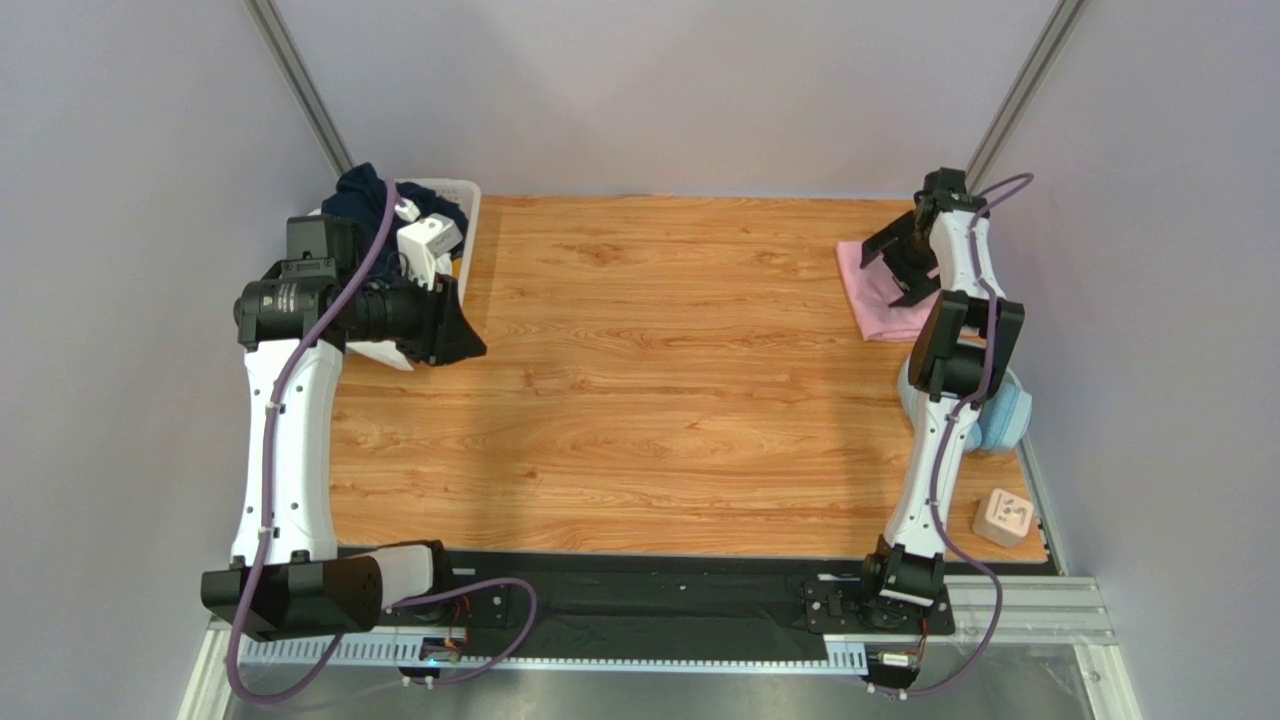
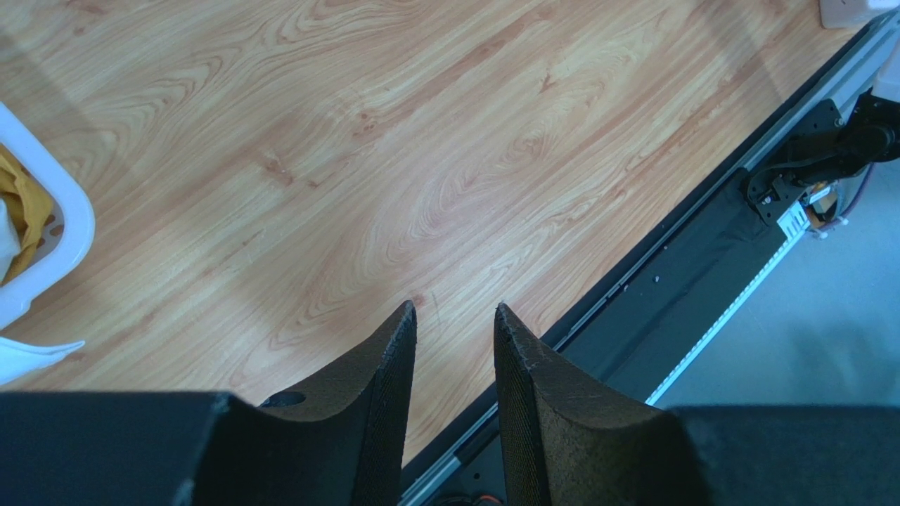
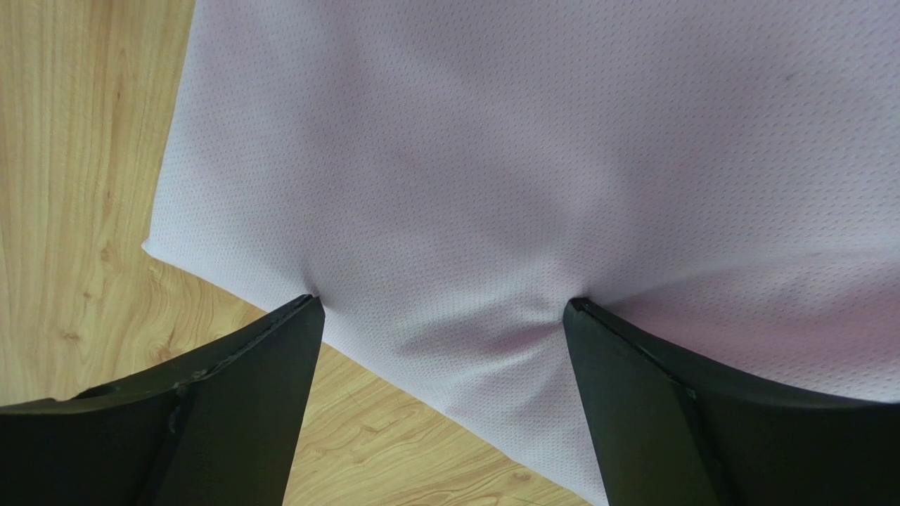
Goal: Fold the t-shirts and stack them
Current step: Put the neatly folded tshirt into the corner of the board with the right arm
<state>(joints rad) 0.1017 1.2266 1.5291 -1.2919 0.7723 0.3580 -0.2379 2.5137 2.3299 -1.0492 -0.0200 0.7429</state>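
Observation:
The light pink t-shirt [image 1: 869, 294] lies folded flat at the table's far right. In the right wrist view it [image 3: 507, 158] fills most of the frame. My right gripper [image 1: 903, 258] is open wide above it [image 3: 444, 306], with both fingertips pressing into the cloth, which puckers between them. The dark navy t-shirt [image 1: 358, 197] lies bunched in the white basket [image 1: 463, 203] at the far left. My left gripper [image 1: 458, 333] is beside the basket over bare wood. It is open by a narrow gap and empty [image 2: 454, 311].
The basket's white rim [image 2: 66, 227] shows at the left with yellow cloth [image 2: 23, 211] inside. Light blue headphones [image 1: 1004, 414] and a small wooden block [image 1: 1004, 518] lie near the right edge. A black rail [image 1: 661, 600] runs along the near edge.

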